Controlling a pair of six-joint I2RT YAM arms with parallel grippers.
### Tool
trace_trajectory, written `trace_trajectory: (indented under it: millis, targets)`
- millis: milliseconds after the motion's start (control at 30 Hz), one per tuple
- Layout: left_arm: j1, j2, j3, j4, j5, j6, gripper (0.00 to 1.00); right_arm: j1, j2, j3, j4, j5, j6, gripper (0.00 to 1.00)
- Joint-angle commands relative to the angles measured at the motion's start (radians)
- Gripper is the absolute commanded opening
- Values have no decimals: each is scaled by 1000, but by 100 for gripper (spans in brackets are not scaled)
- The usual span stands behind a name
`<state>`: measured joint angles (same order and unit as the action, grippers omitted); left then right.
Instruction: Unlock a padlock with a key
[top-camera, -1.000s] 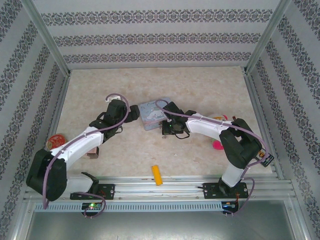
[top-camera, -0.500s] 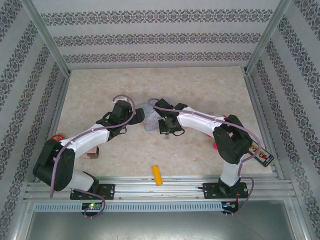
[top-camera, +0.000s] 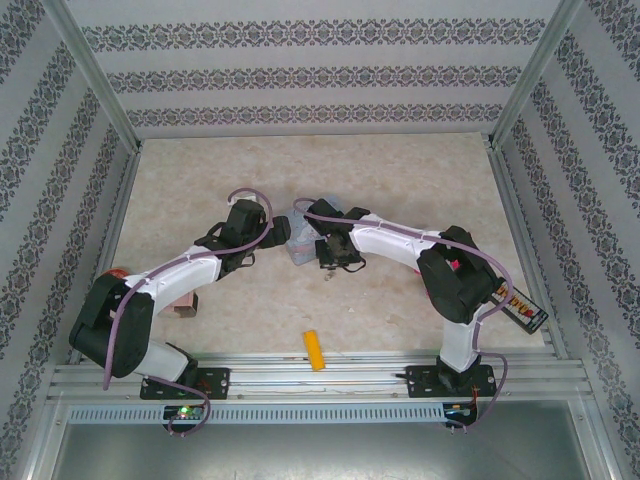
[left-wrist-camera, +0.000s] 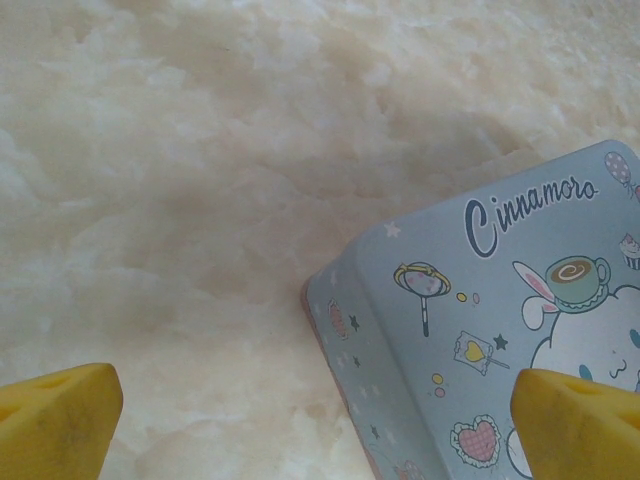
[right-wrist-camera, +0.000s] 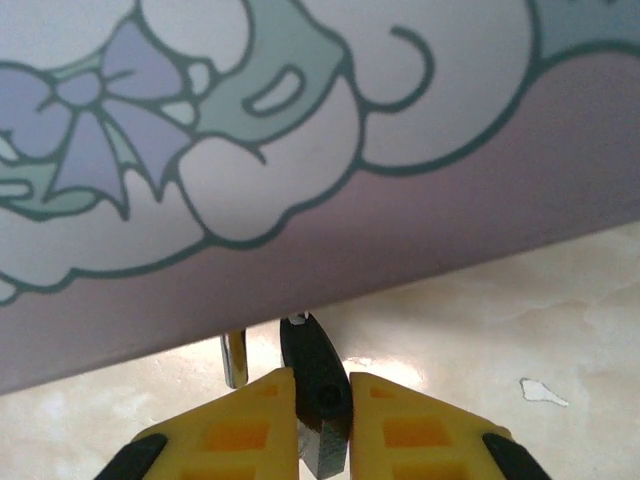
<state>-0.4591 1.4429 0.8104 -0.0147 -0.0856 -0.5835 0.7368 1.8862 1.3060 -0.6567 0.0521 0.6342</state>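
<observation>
legible print: "cinnamoro" in dark blue script, on the lid of the pale blue cartoon tin (left-wrist-camera: 470, 330). no other text readable.

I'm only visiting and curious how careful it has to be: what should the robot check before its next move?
1. Right claw grips a dark piece: ok, it is pinched between its yellow fingers.
2. Shackle clear of the tin: cannot tell, it sits right under the tin's edge.
3. Left claw open: ok, fingers wide apart.
4. Left claw carrying nothing: ok.
5. Where the key lies: cannot tell.
</observation>
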Motion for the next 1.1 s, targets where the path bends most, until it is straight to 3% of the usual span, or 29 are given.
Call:
trace_trajectory:
  millis: [0, 167, 367, 533, 667, 767, 1067]
  targets:
    - [-14, -1, 28, 0, -27, -7, 99, 0, 28, -25, 13, -20, 15, 18]
    - [-13, -4, 29, -3, -32, -9, 99, 0, 34, -40, 36, -29, 26, 27]
    - [-14, -4, 30, -8, -34, -9, 99, -2, 40, -55, 60, -41, 36, 31]
    - [-13, -8, 27, -11, -42, -7, 99, -2, 27, -79, 71, -28, 48, 10]
    - [-13, -13, 28, -7, -41, -6, 99, -5, -6, -97, 73, -11, 48, 8]
    - [-18, -22, 31, -10, -40, 2, 99, -11, -36, -122, 106, -18, 45, 0]
    - [-44, -18, 8, -15, -46, -3, 99, -51, -87, -195, 255, -119, 42, 0]
